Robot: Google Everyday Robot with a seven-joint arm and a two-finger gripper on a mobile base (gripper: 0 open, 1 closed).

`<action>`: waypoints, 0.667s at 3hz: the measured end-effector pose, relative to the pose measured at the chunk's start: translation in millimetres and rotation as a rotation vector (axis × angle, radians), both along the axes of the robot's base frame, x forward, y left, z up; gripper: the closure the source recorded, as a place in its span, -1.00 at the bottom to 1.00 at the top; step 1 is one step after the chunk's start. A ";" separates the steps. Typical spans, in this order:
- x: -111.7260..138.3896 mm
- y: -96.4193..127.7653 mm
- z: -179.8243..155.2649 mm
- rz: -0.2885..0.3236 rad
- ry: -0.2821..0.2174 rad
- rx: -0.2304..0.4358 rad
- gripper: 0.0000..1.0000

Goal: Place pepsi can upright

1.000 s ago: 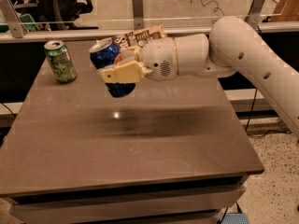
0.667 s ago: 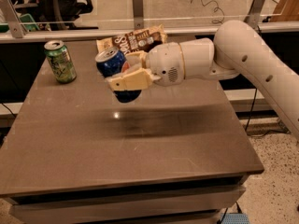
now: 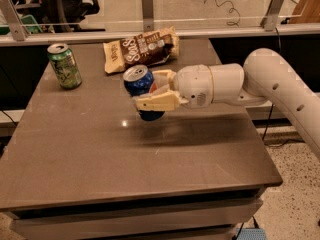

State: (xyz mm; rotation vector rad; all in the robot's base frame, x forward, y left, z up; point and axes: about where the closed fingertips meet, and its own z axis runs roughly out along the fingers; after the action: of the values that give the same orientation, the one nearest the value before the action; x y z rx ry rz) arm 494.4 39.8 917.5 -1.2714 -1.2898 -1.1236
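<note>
The dark blue pepsi can (image 3: 140, 82) with a silver top is held in my gripper (image 3: 152, 91), nearly upright and tilted slightly left. It hangs just above the brown table (image 3: 100, 149), near the middle toward the back. The cream fingers (image 3: 157, 102) are shut around the can's body, one in front and one behind. The can's lower part is partly hidden by the front finger.
A green can (image 3: 64, 66) stands upright at the back left of the table. A brown snack bag (image 3: 142, 49) lies at the back centre, just behind the gripper. A glass barrier with metal posts (image 3: 147, 4) runs behind the table.
The gripper has moved right and slightly down with the pepsi can, and the can has turned more upright.
</note>
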 end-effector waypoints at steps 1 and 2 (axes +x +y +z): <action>4.8 -21.3 -10.9 -0.048 0.007 0.063 1.00; 8.5 -38.5 -12.7 -0.069 0.009 0.100 1.00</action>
State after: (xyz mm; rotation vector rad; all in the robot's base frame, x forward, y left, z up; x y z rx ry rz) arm 502.9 1.3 904.7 -1.2534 -1.1764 -1.2147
